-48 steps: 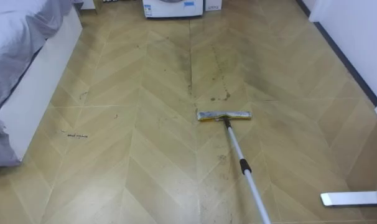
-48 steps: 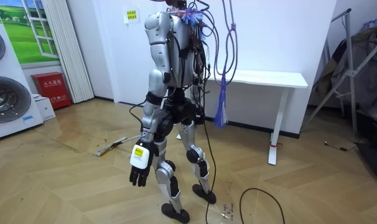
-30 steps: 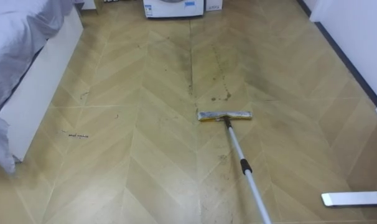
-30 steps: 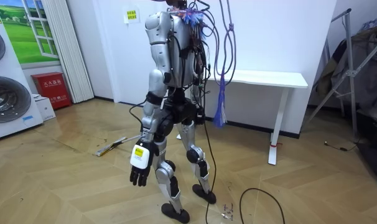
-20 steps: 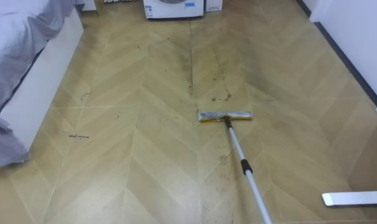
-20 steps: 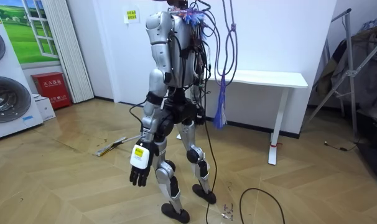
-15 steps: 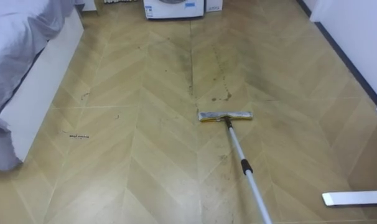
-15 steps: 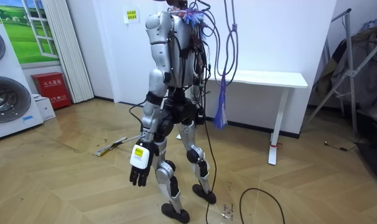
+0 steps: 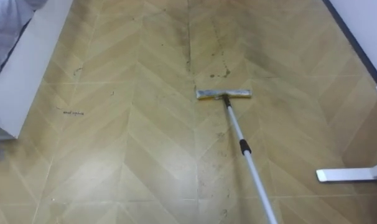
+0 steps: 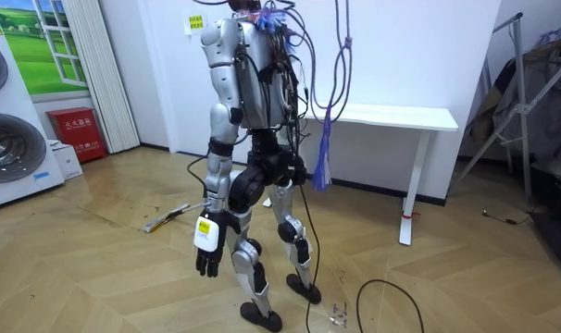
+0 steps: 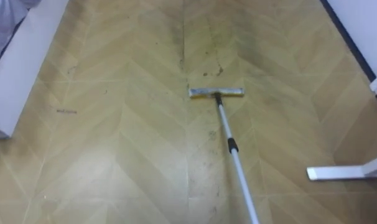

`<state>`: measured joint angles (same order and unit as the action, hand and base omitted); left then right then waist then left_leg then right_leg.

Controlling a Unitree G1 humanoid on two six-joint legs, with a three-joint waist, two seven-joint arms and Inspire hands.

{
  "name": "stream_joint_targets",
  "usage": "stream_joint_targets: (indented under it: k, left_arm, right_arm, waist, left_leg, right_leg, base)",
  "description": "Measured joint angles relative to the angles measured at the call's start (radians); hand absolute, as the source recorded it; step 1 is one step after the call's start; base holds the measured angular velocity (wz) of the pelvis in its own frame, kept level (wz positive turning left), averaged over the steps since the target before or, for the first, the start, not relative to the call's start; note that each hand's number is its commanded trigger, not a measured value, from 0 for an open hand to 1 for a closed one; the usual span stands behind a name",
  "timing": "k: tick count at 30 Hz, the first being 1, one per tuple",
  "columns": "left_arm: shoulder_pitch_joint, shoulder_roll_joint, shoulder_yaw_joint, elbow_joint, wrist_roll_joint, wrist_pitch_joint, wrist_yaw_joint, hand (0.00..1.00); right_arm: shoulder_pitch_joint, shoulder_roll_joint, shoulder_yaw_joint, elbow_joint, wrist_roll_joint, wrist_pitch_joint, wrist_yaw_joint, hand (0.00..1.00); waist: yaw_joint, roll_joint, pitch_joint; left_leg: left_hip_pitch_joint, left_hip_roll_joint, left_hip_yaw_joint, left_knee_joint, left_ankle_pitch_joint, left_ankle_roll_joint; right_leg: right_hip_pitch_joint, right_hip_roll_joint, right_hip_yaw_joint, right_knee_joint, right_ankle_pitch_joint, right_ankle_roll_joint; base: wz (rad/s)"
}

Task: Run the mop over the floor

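Note:
A mop slants up from the wooden floor ahead of me. Its flat head [image 9: 223, 94] rests on a grubby patch, and its silver handle [image 9: 244, 149] runs back toward the lower right. From the room camera the mop's head lies on the floor on the room view's left of my legs. My left hand [image 10: 206, 254] hangs at my side with relaxed fingers, holding nothing and well clear of the mop.
A white bed frame [image 9: 20, 56] with grey bedding borders the left. A white table foot [image 9: 350, 174] lies on the floor at the right, under the white table [image 10: 392, 117]. A washing machine [image 10: 7, 120] and a red box [image 10: 77, 134] stand ahead. Small debris [image 9: 70, 112] dots the floor.
My torso has leaned forward, toward the room view's left, and the eye view has tipped down with it. The mop has stayed where it was. My left hand still hangs.

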<state>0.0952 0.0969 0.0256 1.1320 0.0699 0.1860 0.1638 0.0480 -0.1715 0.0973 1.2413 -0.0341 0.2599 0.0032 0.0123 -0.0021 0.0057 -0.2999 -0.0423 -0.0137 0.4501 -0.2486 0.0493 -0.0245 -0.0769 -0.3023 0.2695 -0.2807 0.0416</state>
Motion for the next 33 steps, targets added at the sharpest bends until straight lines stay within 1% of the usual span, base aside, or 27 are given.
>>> stream_joint_targets:
  k: [4,5,8,9,10,11,12,13,14,16,17,18,19,20,21,22,23,24,25,26,27,28,29,30,31,32,33]
  left_arm:
    - [-0.018,-0.001,-0.011,0.011,-0.003,-0.030,0.003,0.00]
    - [-0.020,-0.003,-0.011,0.013,-0.003,-0.042,0.005,0.00]
    - [-0.029,-0.008,-0.013,0.023,0.000,-0.061,0.027,0.00]
    - [-0.031,-0.004,-0.023,0.030,0.001,-0.060,0.035,0.00]
    - [-0.030,-0.001,-0.032,0.033,0.000,-0.058,0.042,0.00]
    - [-0.030,-0.002,-0.032,0.037,-0.001,-0.051,0.055,0.00]
    - [-0.035,-0.007,-0.039,0.048,-0.007,-0.044,0.068,0.00]
    - [-0.037,-0.010,-0.046,0.054,-0.028,-0.038,0.072,0.00]
    - [-0.039,-0.008,-0.049,0.058,-0.050,-0.030,0.074,0.00]
    - [-0.039,-0.008,-0.051,0.071,-0.102,-0.024,0.080,0.00]
    - [-0.031,-0.004,-0.066,0.071,-0.148,-0.023,0.089,0.00]
    - [-0.009,0.001,-0.081,0.071,-0.196,-0.024,0.095,0.00]
    - [-0.001,0.002,-0.087,0.069,-0.210,-0.024,0.096,0.00]
    - [0.011,0.004,-0.105,0.080,-0.242,-0.024,0.096,0.00]
    - [0.018,0.007,-0.131,0.084,-0.268,-0.027,0.094,0.00]
    - [0.018,0.009,-0.141,0.077,-0.276,-0.032,0.092,0.00]
    - [0.018,0.011,-0.148,0.075,-0.276,-0.049,0.085,0.00]
    - [0.016,0.012,-0.147,0.075,-0.271,-0.057,0.072,0.00]
    - [0.013,0.013,-0.147,0.075,-0.271,-0.061,0.061,0.00]
    - [0.014,0.018,-0.146,0.070,-0.269,-0.065,0.047,0.00]
    - [0.011,0.022,-0.146,0.066,-0.253,-0.065,0.035,0.00]
    - [0.007,0.024,-0.147,0.063,-0.250,-0.065,0.029,0.00]
    - [0.005,0.029,-0.146,0.062,-0.248,-0.061,0.015,0.00]
    - [0.005,0.036,-0.146,0.066,-0.228,-0.050,-0.001,0.00]
    - [0.000,0.040,-0.146,0.067,-0.223,-0.043,-0.006,0.00]
    - [-0.025,0.051,-0.146,0.079,-0.222,-0.034,-0.015,0.00]
    - [-0.047,0.054,-0.142,0.092,-0.225,-0.033,-0.017,0.00]
  right_arm:
    - [-0.023,0.002,0.002,0.020,0.044,-0.025,-0.037,1.00]
    - [-0.030,0.002,0.008,0.032,0.067,-0.035,-0.050,1.00]
    - [-0.030,0.002,0.024,0.039,0.110,-0.059,-0.084,1.00]
    - [-0.030,0.004,0.028,0.041,0.113,-0.064,-0.095,1.00]
    - [-0.030,0.006,0.029,0.044,0.122,-0.067,-0.101,1.00]
    - [-0.030,0.006,0.037,0.048,0.142,-0.076,-0.109,1.00]
    - [-0.031,0.001,0.042,0.057,0.155,-0.090,-0.122,1.00]
    - [-0.031,-0.001,0.043,0.067,0.161,-0.095,-0.127,1.00]
    - [-0.037,0.004,0.040,0.085,0.170,-0.097,-0.136,1.00]
    - [-0.052,0.007,0.037,0.120,0.195,-0.098,-0.133,1.00]
    - [-0.078,0.008,0.033,0.140,0.205,-0.096,-0.131,1.00]
    - [-0.114,0.006,0.027,0.165,0.203,-0.093,-0.127,1.00]
    - [-0.130,0.000,0.029,0.171,0.202,-0.083,-0.120,1.00]
    - [-0.164,-0.013,0.036,0.180,0.205,-0.074,-0.097,1.00]
    - [-0.210,-0.030,0.035,0.181,0.206,-0.073,-0.069,1.00]
    - [-0.239,-0.037,0.035,0.181,0.207,-0.074,-0.056,1.00]
    - [-0.300,-0.048,0.037,0.190,0.218,-0.080,-0.029,1.00]
    - [-0.349,-0.061,0.043,0.205,0.223,-0.089,-0.007,1.00]
    - [-0.362,-0.069,0.050,0.210,0.231,-0.092,-0.002,1.00]
    - [-0.378,-0.083,0.060,0.210,0.245,-0.097,0.007,1.00]
    - [-0.383,-0.101,0.074,0.209,0.270,-0.096,0.018,1.00]
    - [-0.380,-0.111,0.081,0.208,0.284,-0.095,0.022,1.00]
    - [-0.370,-0.129,0.102,0.202,0.311,-0.094,0.025,1.00]
    - [-0.339,-0.143,0.120,0.197,0.333,-0.095,0.029,1.00]
    - [-0.326,-0.147,0.121,0.197,0.339,-0.096,0.031,1.00]
    - [-0.290,-0.155,0.121,0.206,0.341,-0.096,0.031,1.00]
    - [-0.255,-0.170,0.120,0.221,0.335,-0.095,0.031,1.00]
  waist:
    - [0.005,0.008,0.0073]
    - [0.021,0.009,0.0081]
    - [0.030,0.014,0.0113]
    - [0.030,0.018,0.0153]
    - [0.029,0.016,0.0145]
    - [0.039,0.016,0.0155]
    - [0.049,0.020,0.0140]
    - [0.048,0.028,0.0096]
    - [0.058,0.024,0.0101]
    - [0.065,0.024,0.0099]
    - [0.077,0.014,0.0136]
    - [0.087,0.012,0.0128]
    - [0.098,0.012,0.0129]
    - [0.108,0.001,0.0111]
    - [0.112,-0.012,0.0180]
    - [0.117,-0.024,0.0254]
    - [0.131,-0.043,0.0365]
    - [0.145,-0.056,0.0437]
    - [0.153,-0.059,0.0446]
    - [0.160,-0.058,0.0408]
    - [0.160,-0.049,0.0366]
    - [0.162,-0.046,0.0355]
    - [0.163,-0.027,0.0263]
    - [0.163,-0.007,0.0218]
    - [0.161,0.003,0.0196]
    - [0.155,0.011,0.0135]
    - [0.144,0.015,0.0131]
  left_leg:
    - [-0.084,0.000,-0.021,0.027,0.003,0.002]
    - [-0.111,0.001,-0.027,0.036,0.004,0.002]
    - [-0.189,-0.004,-0.056,0.088,0.003,0.003]
    - [-0.221,-0.012,-0.072,0.116,-0.002,0.003]
    - [-0.239,-0.021,-0.085,0.131,-0.004,0.000]
    - [-0.282,-0.040,-0.125,0.177,-0.016,-0.008]
    - [-0.338,-0.051,-0.145,0.252,-0.039,-0.022]
    - [-0.369,-0.059,-0.147,0.294,-0.046,-0.030]
    - [-0.423,-0.067,-0.113,0.371,-0.050,-0.038]
    - [-0.489,-0.068,-0.073,0.490,-0.043,-0.053]
    - [-0.550,-0.050,-0.052,0.605,-0.009,-0.093]
    - [-0.626,-0.032,-0.037,0.786,0.088,-0.097]
    - [-0.663,-0.023,-0.029,0.891,0.145,-0.096]
    - [-0.731,-0.014,-0.001,1.114,0.201,-0.097]
    - [-0.799,-0.008,0.028,1.283,0.201,-0.098]
    - [-0.828,0.001,0.048,1.338,0.194,-0.094]
    - [-0.869,0.011,0.074,1.393,0.179,-0.074]
    - [-0.894,0.023,0.082,1.380,0.161,-0.061]
    - [-0.897,0.033,0.082,1.346,0.153,-0.061]
    - [-0.883,0.047,0.083,1.218,0.135,-0.060]
    - [-0.842,0.048,0.083,1.030,0.121,-0.061]
    - [-0.814,0.050,0.082,0.919,0.112,-0.062]
    - [-0.750,0.057,0.077,0.710,0.103,-0.060]
    - [-0.688,0.069,0.083,0.572,0.089,-0.053]
    - [-0.667,0.068,0.094,0.544,0.034,-0.026]
    - [-0.646,0.053,0.110,0.539,-0.025,0.030]
    - [-0.632,0.017,0.117,0.547,-0.067,0.059]
  right_leg:
    - [-0.092,0.002,-0.001,0.042,-0.001,-0.001]
    - [-0.128,0.001,0.000,0.069,-0.005,-0.007]
    - [-0.246,-0.019,0.006,0.218,-0.039,-0.028]
    - [-0.312,-0.026,0.037,0.299,-0.067,-0.038]
    - [-0.348,-0.022,0.065,0.324,-0.082,-0.044]
    - [-0.435,-0.004,0.107,0.359,-0.101,-0.061]
    - [-0.527,0.008,0.131,0.418,-0.096,-0.075]
    - [-0.553,-0.001,0.127,0.459,-0.112,-0.084]
    - [-0.596,-0.026,0.112,0.547,-0.147,-0.100]
    - [-0.636,-0.042,0.109,0.643,-0.197,-0.116]
    - [-0.651,-0.040,0.106,0.691,-0.229,-0.135]
    - [-0.659,-0.032,0.108,0.744,-0.258,-0.158]
    - [-0.657,-0.024,0.113,0.768,-0.270,-0.167]
    - [-0.658,-0.024,0.122,0.812,-0.291,-0.178]
    - [-0.658,-0.024,0.131,0.832,-0.297,-0.179]
    - [-0.660,-0.023,0.142,0.835,-0.297,-0.179]
    - [-0.661,-0.024,0.170,0.839,-0.297,-0.178]
    - [-0.659,-0.028,0.183,0.841,-0.299,-0.170]
    - [-0.658,-0.026,0.187,0.843,-0.301,-0.167]
    - [-0.656,-0.025,0.188,0.849,-0.312,-0.151]
    - [-0.652,-0.018,0.187,0.855,-0.326,-0.132]
    - [-0.651,-0.018,0.181,0.857,-0.334,-0.127]
    - [-0.647,-0.014,0.171,0.857,-0.351,-0.121]
    - [-0.632,-0.008,0.166,0.852,-0.368,-0.111]
    - [-0.620,-0.013,0.161,0.848,-0.374,-0.105]
    - [-0.602,-0.044,0.156,0.842,-0.378,-0.088]
    - [-0.612,-0.068,0.168,0.903,-0.353,-0.072]
  base:
    - [0.10]
    - [0.04]
    - [0.21]
    - [0.27]
    - [0.13]
    - [0.00]
    - [0.09]
    - [0.13]
    - [0.29]
    - [0.21]
    - [-0.03]
    - [-0.22]
    - [-0.38]
    - [-0.25]
    - [-0.20]
    - [-0.19]
    - [-0.28]
    - [-0.24]
    - [-0.07]
    - [0.14]
    - [0.20]
    - [0.19]
    - [0.04]
    - [0.00]
    - [0.04]
    - [0.21]
    - [0.32]
